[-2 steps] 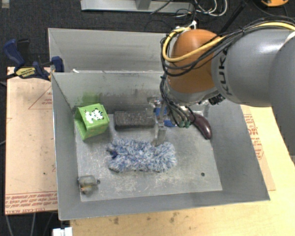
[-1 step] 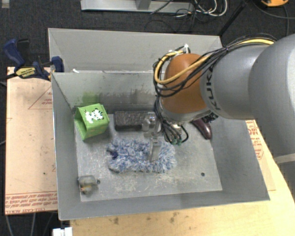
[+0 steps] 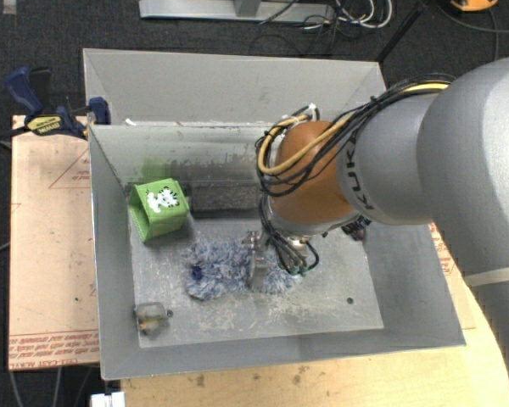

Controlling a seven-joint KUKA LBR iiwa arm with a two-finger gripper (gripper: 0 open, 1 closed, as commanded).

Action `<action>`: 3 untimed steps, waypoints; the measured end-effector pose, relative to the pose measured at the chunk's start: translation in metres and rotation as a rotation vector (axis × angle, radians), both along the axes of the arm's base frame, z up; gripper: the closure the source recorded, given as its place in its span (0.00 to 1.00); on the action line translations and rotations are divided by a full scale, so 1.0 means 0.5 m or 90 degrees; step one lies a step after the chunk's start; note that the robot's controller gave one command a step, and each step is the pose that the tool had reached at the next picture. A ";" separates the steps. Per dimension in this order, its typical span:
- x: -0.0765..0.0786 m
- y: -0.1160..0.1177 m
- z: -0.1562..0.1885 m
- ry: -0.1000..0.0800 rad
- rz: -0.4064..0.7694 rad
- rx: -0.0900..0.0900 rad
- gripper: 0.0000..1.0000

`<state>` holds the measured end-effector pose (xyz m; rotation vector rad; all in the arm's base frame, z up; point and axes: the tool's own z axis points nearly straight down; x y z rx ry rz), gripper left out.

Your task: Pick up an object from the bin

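My gripper [image 3: 257,270] reaches down into the middle of the bin, its metal fingers pressed into the right part of a crumpled blue-and-white cloth [image 3: 220,270]. The cloth lies bunched on the bin floor and spreads to the left of the fingers. How far apart the fingertips stand is hidden by the cloth and the wrist above. A green cube with a white pattern on top [image 3: 159,208] sits at the back left of the bin, well to the left of the gripper.
A small grey-brown object [image 3: 151,316] lies near the front left corner. The arm with its orange cover and cables hangs over the right half of the bin. Bare floor lies at the front right.
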<state>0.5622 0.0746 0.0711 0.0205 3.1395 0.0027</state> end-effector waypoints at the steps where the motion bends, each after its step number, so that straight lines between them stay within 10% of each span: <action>1: 0.000 0.000 0.000 0.000 0.000 0.000 1.00; 2: 0.015 -0.056 0.218 0.000 -0.035 -0.001 1.00; 3: 0.015 -0.056 0.218 0.000 -0.035 0.000 1.00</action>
